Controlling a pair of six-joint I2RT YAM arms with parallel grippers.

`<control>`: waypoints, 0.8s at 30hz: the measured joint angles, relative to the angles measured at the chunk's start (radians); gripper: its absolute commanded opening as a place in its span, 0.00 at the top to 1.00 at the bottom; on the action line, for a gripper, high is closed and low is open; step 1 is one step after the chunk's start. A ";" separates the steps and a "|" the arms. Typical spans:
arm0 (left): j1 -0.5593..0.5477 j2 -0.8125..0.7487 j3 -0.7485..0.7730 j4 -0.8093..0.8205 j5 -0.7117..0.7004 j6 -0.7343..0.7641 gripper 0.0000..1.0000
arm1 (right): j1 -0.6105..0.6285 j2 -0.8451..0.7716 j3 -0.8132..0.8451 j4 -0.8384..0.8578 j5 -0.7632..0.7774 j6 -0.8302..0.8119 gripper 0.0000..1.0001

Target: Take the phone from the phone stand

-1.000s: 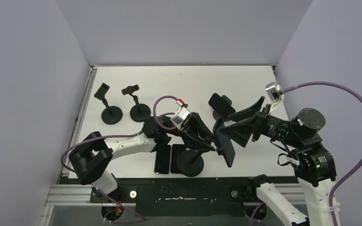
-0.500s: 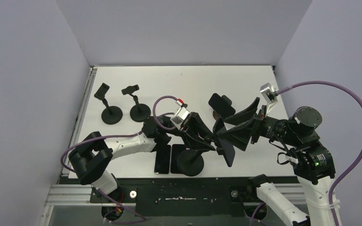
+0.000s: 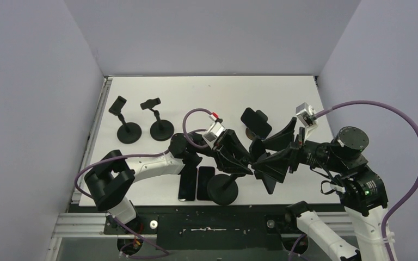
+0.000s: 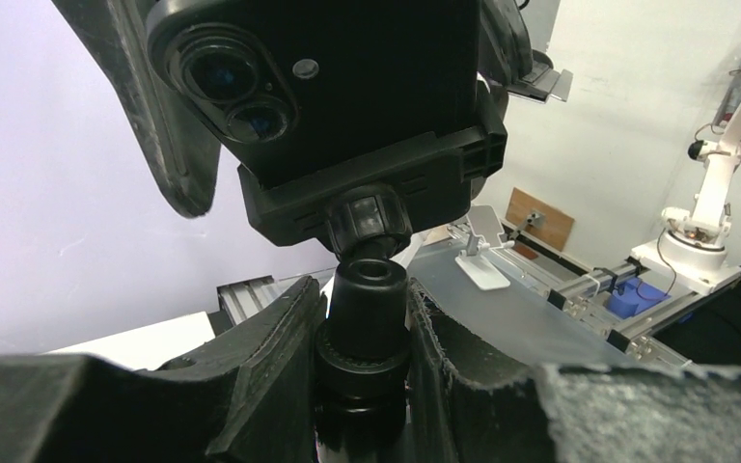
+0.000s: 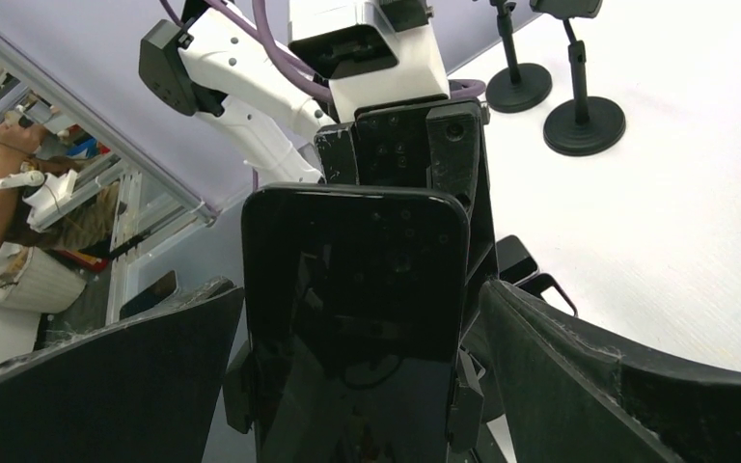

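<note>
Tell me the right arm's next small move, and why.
Probably close the right gripper on the phone's side edges. Its jaws stand open on either side of the phone, apparently not touching it, while the phone sits in the phone stand's clamp. The left gripper is shut on the stand's stem, so the base should stay put during the pull.

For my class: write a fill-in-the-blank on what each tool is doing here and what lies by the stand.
1. The left tool grips the phone stand just below the clamp holding the ___.
2. The right tool is ___, one finger on each side of the phone.
3. Beside that stand, ___ more phones lie flat on the table.
Missing: phone, open, two.
</note>
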 measured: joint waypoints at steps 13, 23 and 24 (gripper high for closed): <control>-0.006 0.005 0.008 -0.002 -0.002 -0.010 1.00 | 0.037 0.011 0.024 -0.062 0.024 -0.053 0.41; -0.007 0.014 0.008 0.008 -0.040 -0.006 0.43 | 0.037 0.026 0.053 -0.081 0.063 -0.054 0.65; -0.007 0.014 0.008 0.016 -0.050 -0.006 0.38 | 0.037 0.025 0.053 -0.085 0.087 -0.053 0.65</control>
